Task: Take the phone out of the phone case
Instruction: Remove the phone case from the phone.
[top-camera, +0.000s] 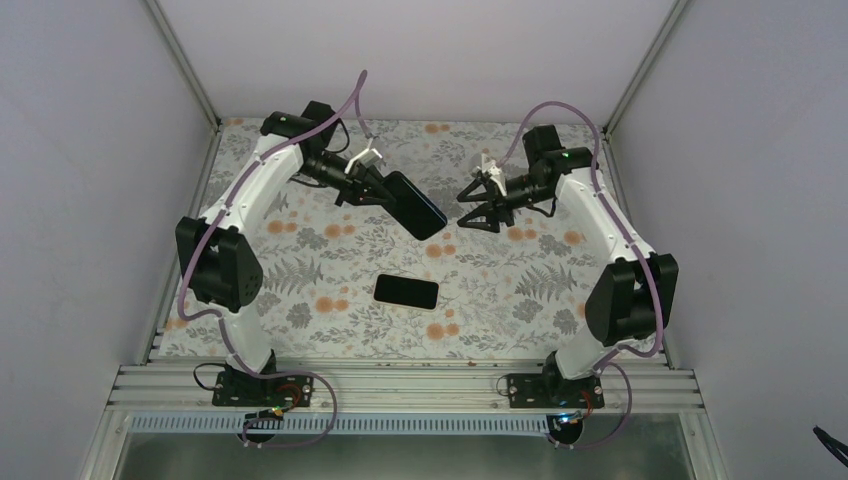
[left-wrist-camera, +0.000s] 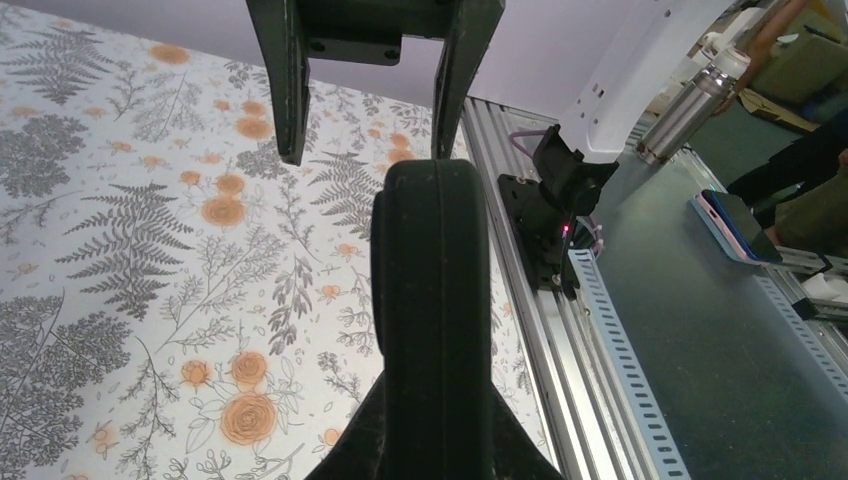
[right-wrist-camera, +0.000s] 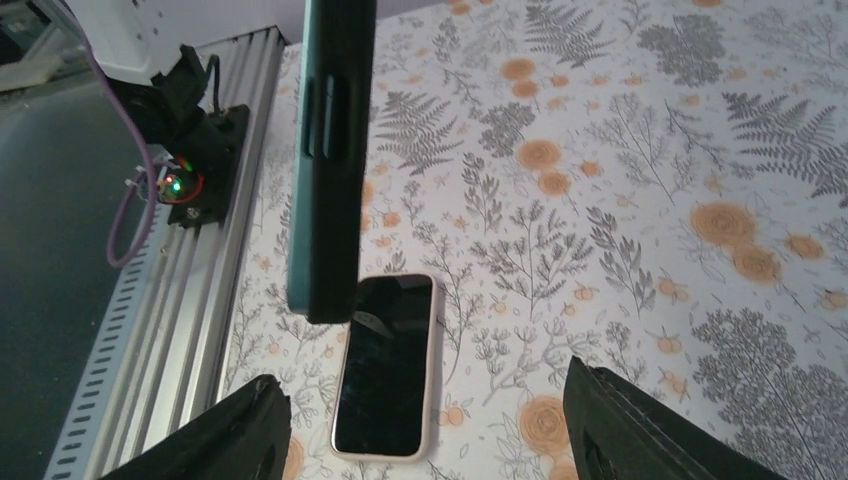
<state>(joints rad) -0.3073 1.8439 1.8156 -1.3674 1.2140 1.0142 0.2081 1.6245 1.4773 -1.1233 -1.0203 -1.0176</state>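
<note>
My left gripper (top-camera: 378, 188) is shut on one end of a black phone case (top-camera: 414, 205) and holds it tilted in the air over the back middle of the table. In the left wrist view the case (left-wrist-camera: 432, 280) rises edge-on from between my fingers. In the right wrist view the case (right-wrist-camera: 330, 150) hangs edge-on, with one teal face; I cannot tell what is inside it. A phone (top-camera: 406, 291) with a dark screen and pale rim lies flat on the table, also in the right wrist view (right-wrist-camera: 388, 365). My right gripper (top-camera: 468, 208) is open and empty, just right of the case's free end.
The floral tablecloth (top-camera: 520, 290) covers the table. An aluminium rail (top-camera: 400, 385) with both arm bases runs along the near edge. White walls enclose the left, back and right. A metal bottle (left-wrist-camera: 690, 105) stands beyond the table.
</note>
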